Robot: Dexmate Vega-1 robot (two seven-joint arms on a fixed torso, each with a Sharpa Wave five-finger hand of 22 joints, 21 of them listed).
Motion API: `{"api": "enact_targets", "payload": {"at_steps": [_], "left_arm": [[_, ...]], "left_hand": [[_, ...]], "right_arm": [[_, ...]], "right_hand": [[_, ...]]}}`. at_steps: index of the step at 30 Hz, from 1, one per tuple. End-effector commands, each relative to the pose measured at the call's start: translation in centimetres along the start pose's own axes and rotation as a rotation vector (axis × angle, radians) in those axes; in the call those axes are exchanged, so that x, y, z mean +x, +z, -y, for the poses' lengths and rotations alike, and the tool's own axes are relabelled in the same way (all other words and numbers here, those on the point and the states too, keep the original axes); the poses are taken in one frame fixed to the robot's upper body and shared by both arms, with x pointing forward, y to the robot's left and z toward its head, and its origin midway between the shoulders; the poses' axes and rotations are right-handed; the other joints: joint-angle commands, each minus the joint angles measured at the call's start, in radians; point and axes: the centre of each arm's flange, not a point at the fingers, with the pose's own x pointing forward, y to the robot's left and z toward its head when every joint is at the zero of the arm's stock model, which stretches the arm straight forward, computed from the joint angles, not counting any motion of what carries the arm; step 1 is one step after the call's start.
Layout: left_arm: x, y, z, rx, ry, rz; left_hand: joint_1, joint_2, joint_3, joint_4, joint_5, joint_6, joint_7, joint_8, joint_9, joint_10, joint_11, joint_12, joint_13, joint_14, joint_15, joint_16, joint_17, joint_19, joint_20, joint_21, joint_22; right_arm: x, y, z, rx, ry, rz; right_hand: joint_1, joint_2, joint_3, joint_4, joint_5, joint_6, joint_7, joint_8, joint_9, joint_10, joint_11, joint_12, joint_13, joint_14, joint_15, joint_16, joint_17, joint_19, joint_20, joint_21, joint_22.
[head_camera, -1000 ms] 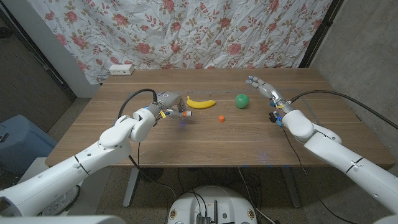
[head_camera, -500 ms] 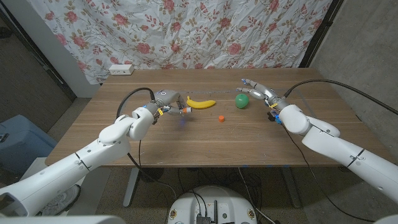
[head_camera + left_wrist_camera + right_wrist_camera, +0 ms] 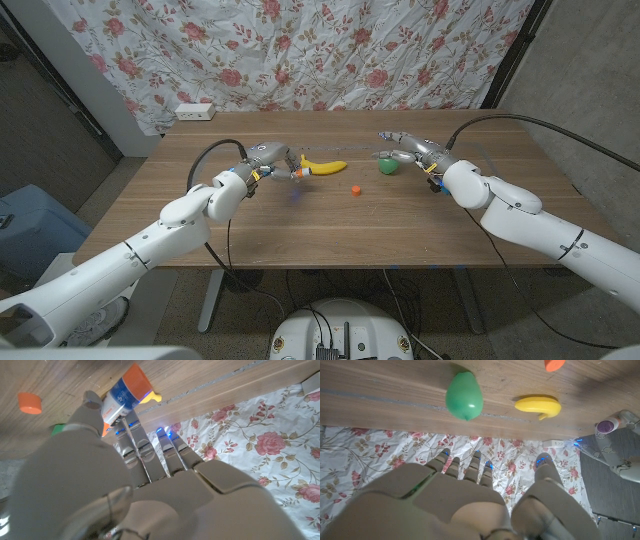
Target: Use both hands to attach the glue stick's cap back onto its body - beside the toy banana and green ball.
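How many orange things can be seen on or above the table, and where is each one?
2. The orange cap lies on the table between the toy banana and the green ball. The glue stick, with its orange end, is held by the left hand. Others may be hidden.

Your left hand is covering part of the glue stick, and the orange cap is getting cut off at the edge.

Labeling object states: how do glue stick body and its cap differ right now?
The glue stick body is held off the table in the left hand; the orange cap lies loose on the wood, touched by neither hand. The body is a longer white-and-blue tube; the cap is a short stub. Both show orange.
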Motion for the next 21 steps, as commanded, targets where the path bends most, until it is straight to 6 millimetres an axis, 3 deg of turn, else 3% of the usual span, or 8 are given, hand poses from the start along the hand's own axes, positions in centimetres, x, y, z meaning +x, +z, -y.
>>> {"api": "enact_targets", "payload": {"at_steps": [1, 21], "left_arm": [[0.5, -0.7, 0.2, -0.093, 0.021, 0.022], [0.7, -1.2, 1.0, -0.181, 0.067, 0.011]], "left_hand": [[0.023, 0.027, 0.001, 0.005, 0.006, 0.123, -0.002, 0.006, 0.008, 0.077, -0.073, 0.005, 0.003, -0.005, -0.149, 0.0, 0.0, -0.008, -0.121, -0.004, 0.003], [0.023, 0.03, -0.002, 0.006, 0.006, 0.124, -0.003, 0.003, 0.009, 0.077, -0.073, 0.001, 0.004, -0.013, -0.148, 0.0, 0.0, -0.015, -0.121, -0.003, 0.003]], "right_arm": [[0.3, 3.2, 0.5, -0.186, 0.072, 0.013], [0.2, 7.1, 0.2, -0.385, 0.239, 0.005]], "right_hand": [[0.035, -0.005, 0.012, 0.001, 0.013, 0.005, 0.006, 0.008, 0.005, 0.005, -0.011, 0.003, 0.004, -0.015, 0.007, 0.007, 0.004, -0.017, 0.007, -0.002, 0.003], [0.13, -0.044, 0.039, 0.002, 0.024, -0.05, 0.02, 0.0, 0.009, -0.025, 0.003, -0.002, 0.009, -0.036, 0.044, 0.013, 0.004, -0.013, 0.044, 0.013, 0.003]]}}
